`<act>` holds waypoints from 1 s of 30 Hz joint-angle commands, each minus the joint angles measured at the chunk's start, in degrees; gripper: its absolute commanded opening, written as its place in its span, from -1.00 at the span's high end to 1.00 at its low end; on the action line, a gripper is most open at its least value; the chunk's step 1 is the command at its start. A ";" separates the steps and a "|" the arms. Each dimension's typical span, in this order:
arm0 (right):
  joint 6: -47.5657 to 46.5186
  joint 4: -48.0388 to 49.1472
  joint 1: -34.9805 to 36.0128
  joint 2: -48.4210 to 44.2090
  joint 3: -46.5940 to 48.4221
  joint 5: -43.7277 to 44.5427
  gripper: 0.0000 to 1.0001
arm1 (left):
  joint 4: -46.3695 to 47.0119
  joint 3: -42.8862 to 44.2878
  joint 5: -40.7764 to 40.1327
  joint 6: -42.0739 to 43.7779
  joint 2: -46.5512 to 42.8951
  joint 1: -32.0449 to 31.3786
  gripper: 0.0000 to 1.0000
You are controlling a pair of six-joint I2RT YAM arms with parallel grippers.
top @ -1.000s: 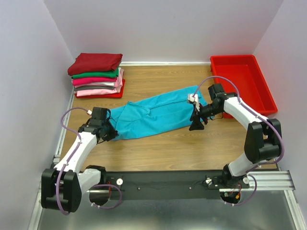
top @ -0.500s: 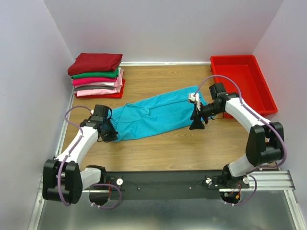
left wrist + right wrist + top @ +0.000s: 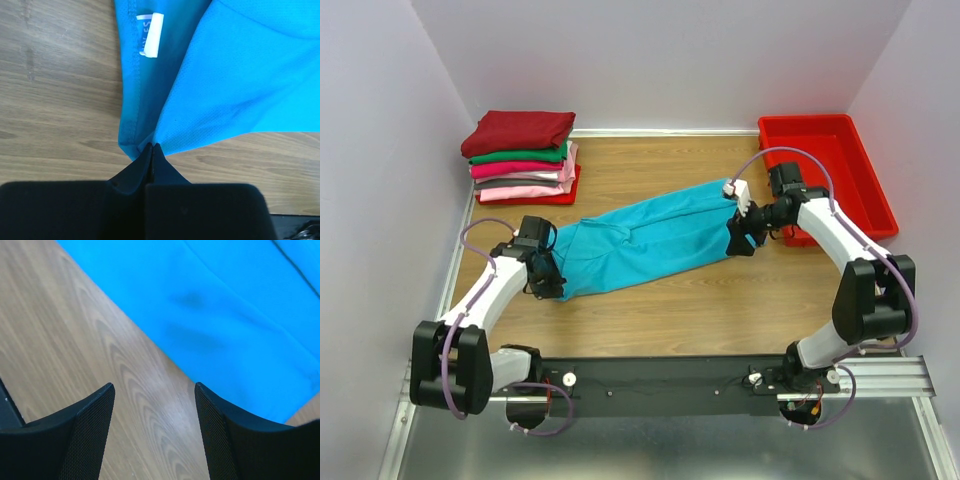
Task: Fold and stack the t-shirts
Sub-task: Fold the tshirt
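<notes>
This is a robotics lab test cell, not a lived-in room. A wood-grain tabletop [image 3: 650, 310] is boxed in on its far, left and right sides by plain pale panels [image 3: 660, 60]. Along its near edge, a black mounting plate [image 3: 660, 385] on an aluminium rail [image 3: 910, 375] carries the white-and-black left arm [image 3: 485, 305] and right arm [image 3: 840, 240]. The tabletop holds few props: a stack of folded t-shirts [image 3: 520, 155] at its far-left corner, a red plastic bin [image 3: 805, 122] at its far-right corner, and a teal t-shirt [image 3: 640, 240] across its middle.
</notes>
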 commanded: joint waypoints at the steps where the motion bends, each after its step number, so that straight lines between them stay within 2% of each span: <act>1: 5.91 4.45 -0.78 1.69 0.87 6.92 -0.43 | -2.09 1.06 -2.58 2.01 0.53 -0.39 1.00; 6: 9.43 5.79 -0.96 2.39 1.83 9.38 -0.43 | -3.58 1.94 -5.92 2.10 2.10 -0.39 1.00; 9: 10.23 6.14 -1.05 2.57 2.62 9.38 -0.43 | -4.72 2.55 -7.42 1.57 2.64 -0.39 0.82; 10: 10.31 6.14 -1.05 2.57 2.71 9.38 -0.43 | -5.33 2.90 -8.20 1.05 2.81 -0.39 0.67; 11: 10.49 6.14 -1.05 2.83 3.15 9.56 -0.43 | -6.91 3.51 -9.69 0.18 3.25 -0.39 0.62; 17: 7.60 5.44 -0.96 4.15 4.73 4.83 -0.47 | -9.12 4.22 -7.08 -0.89 2.29 -0.47 0.40; 19: 4.36 1.25 -0.87 5.73 6.75 1.84 -0.47 | -8.77 4.83 -4.19 -0.45 1.06 -0.47 0.37; 20: -1.40 -1.22 -0.44 6.87 8.41 -2.87 -0.48 | -8.42 5.71 -3.39 0.07 0.10 -0.47 0.25; 22: -8.98 -10.53 1.58 8.10 9.47 -6.68 -0.48 | -6.93 7.29 1.62 4.37 -1.31 -0.39 -0.01; 23: -13.20 -13.26 3.07 8.54 9.74 -7.74 -0.48 | -4.66 8.25 2.50 5.69 -2.28 -0.39 -0.25; 24: -18.81 -14.42 4.91 8.55 9.31 -8.97 -0.48 | -3.59 10.53 2.34 6.23 -5.07 -0.39 -0.72; 25: -20.34 -14.17 8.50 7.76 7.13 -9.07 -0.48 | -1.76 11.51 5.03 9.71 -7.10 -0.39 -0.87; 27: -22.20 -11.11 12.38 6.01 4.39 -7.33 -0.48 | 6.30 12.30 6.29 11.33 -13.84 -0.39 -0.88; 28: -20.12 -3.95 16.49 4.35 0.99 -4.97 -0.48 | 8.52 12.22 5.59 10.98 -15.80 -0.39 -0.89; 30: -15.79 1.89 22.32 3.10 -2.02 3.56 -0.48 | 15.29 11.52 4.19 10.89 -21.25 -0.39 -0.89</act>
